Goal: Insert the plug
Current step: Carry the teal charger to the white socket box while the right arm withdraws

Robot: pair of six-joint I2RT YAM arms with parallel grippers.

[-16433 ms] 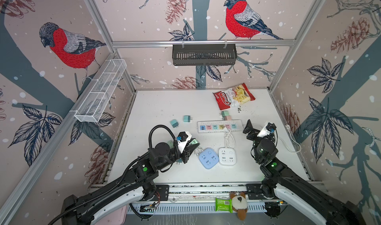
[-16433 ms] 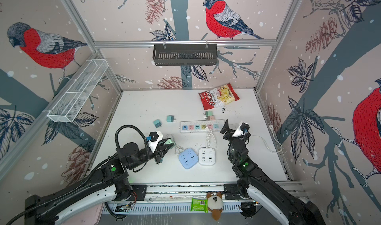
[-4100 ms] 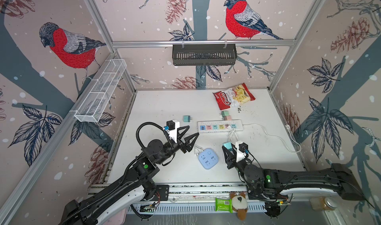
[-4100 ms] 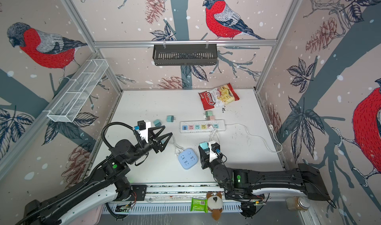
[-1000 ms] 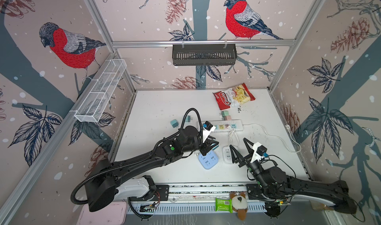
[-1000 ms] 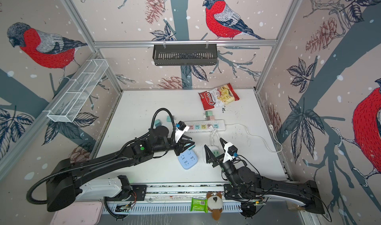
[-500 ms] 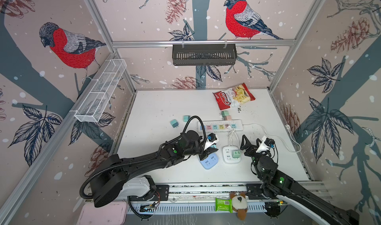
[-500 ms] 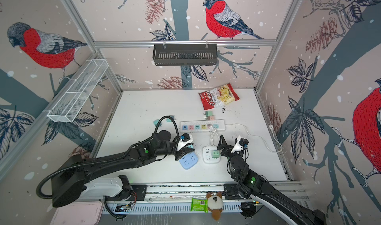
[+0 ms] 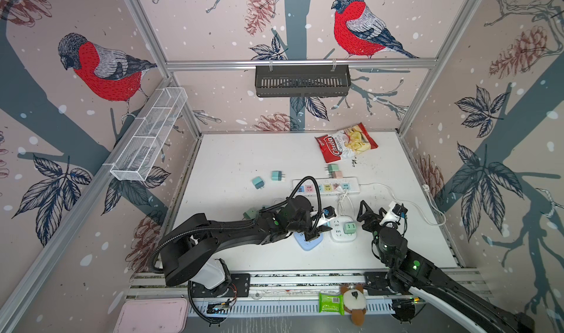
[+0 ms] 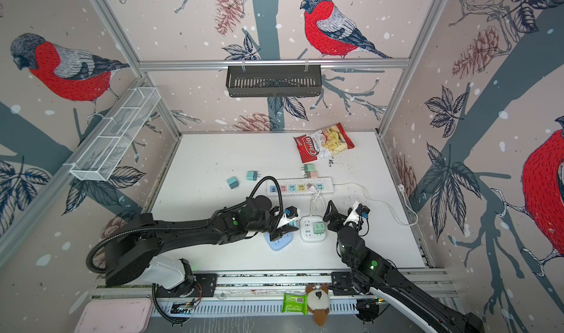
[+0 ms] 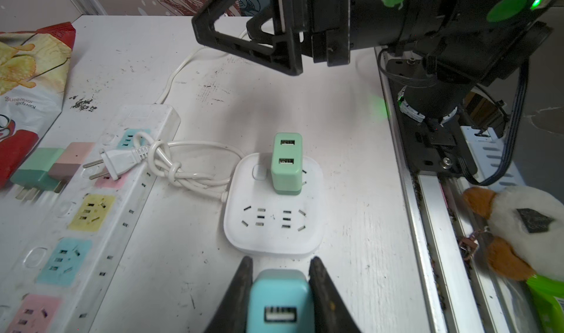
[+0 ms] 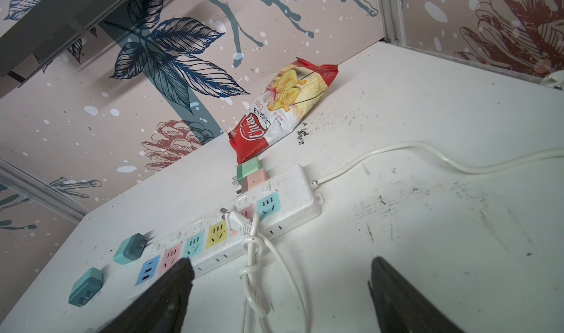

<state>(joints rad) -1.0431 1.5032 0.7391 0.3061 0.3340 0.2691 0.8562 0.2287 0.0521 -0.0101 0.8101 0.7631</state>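
Note:
My left gripper [image 11: 279, 262] is shut on a light blue plug [image 11: 280, 298], whose USB face points at the wrist camera. In both top views this gripper [image 9: 319, 227] [image 10: 282, 229] hangs over the blue square socket block [image 9: 306, 243] [image 10: 276, 243]. The plug's prongs are hidden, so I cannot tell whether they touch the block. Next to it lies a white square socket block [image 11: 273, 224] [image 9: 337, 236] with a green plug [image 11: 287, 163] [image 9: 348, 227] standing in it. My right gripper [image 12: 279, 273] [image 9: 370, 214] is open and empty, raised just right of the white block.
A long white power strip [image 12: 283, 191] [image 9: 326, 186] with coloured sockets lies behind, with the white block's knotted cord [image 12: 253, 255] and bare plug resting on it. Loose plugs [image 9: 276, 175] lie on the left, a chip bag [image 9: 346, 143] at the back. A stuffed toy [image 9: 354, 301] sits by the front rail.
The right gripper has drawn back from the green plug and white block, its arm swinging right. The left gripper has come nearer and lower over the blue block, still holding the blue plug.

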